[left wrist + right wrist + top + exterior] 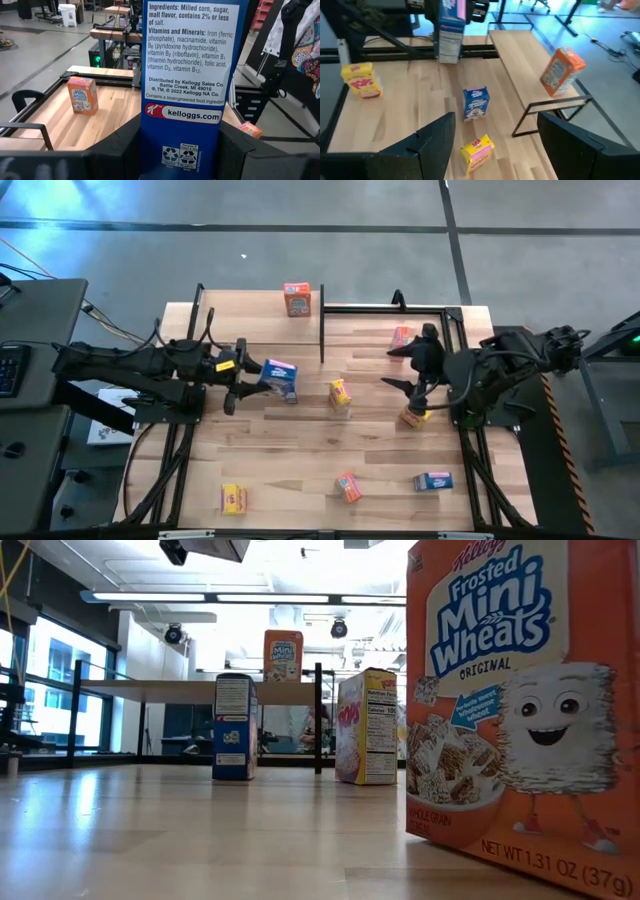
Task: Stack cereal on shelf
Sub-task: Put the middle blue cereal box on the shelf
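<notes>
While clamped in left tool [238,377], blue cereal box [280,379] upright, long axis vertical

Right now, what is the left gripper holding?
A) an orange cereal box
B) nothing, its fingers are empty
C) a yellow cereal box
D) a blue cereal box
D: in the left wrist view the blue cereal box stands clamped between the left gripper's dark fingers, and the high view shows that same blue box at the tip of the left arm.
</notes>
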Controlling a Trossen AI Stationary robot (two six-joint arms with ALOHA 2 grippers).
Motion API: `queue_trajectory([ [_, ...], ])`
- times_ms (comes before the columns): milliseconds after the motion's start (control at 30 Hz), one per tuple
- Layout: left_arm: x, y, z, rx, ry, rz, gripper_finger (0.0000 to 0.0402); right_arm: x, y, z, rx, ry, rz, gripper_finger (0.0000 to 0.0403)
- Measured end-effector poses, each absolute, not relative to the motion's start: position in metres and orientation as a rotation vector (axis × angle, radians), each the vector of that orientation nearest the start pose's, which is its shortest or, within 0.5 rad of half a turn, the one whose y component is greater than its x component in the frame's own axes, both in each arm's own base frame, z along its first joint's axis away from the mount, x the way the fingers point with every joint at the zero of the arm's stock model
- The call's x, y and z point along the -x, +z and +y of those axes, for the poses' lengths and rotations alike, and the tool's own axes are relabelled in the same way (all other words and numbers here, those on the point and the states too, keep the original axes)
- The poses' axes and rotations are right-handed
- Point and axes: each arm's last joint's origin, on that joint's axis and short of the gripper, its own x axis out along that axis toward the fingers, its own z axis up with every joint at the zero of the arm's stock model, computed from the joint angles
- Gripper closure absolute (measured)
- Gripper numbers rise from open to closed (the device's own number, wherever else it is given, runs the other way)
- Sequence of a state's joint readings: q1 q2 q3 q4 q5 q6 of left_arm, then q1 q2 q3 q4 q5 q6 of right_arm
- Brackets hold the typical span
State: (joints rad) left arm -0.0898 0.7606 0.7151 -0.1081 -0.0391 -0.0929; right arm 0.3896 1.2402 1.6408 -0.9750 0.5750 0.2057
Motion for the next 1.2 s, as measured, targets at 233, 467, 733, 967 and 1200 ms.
queue_trajectory([
  [233,-0.171,0.320,-0.014,0.091,-0.043,0.154,0.0234,-0.202,0.429,0.053,0.024,-0.056,0.349,0.0128],
  [467,-0.171,0.320,-0.014,0.093,-0.043,0.155,0.0234,-0.175,0.396,0.035,-0.036,-0.022,0.198,0.0129],
  [733,-0.171,0.320,-0.012,0.053,0.019,0.152,0.0234,-0.153,0.348,0.030,-0.058,-0.005,0.126,0.0129],
  [967,-0.171,0.320,-0.007,-0.018,0.125,0.151,0.0234,-0.144,0.299,0.028,-0.061,-0.005,0.113,0.0129],
  [1200,-0.171,0.320,0.015,-0.081,0.250,0.162,0.0234,-0.139,0.257,0.026,-0.089,-0.005,0.088,0.0129],
])
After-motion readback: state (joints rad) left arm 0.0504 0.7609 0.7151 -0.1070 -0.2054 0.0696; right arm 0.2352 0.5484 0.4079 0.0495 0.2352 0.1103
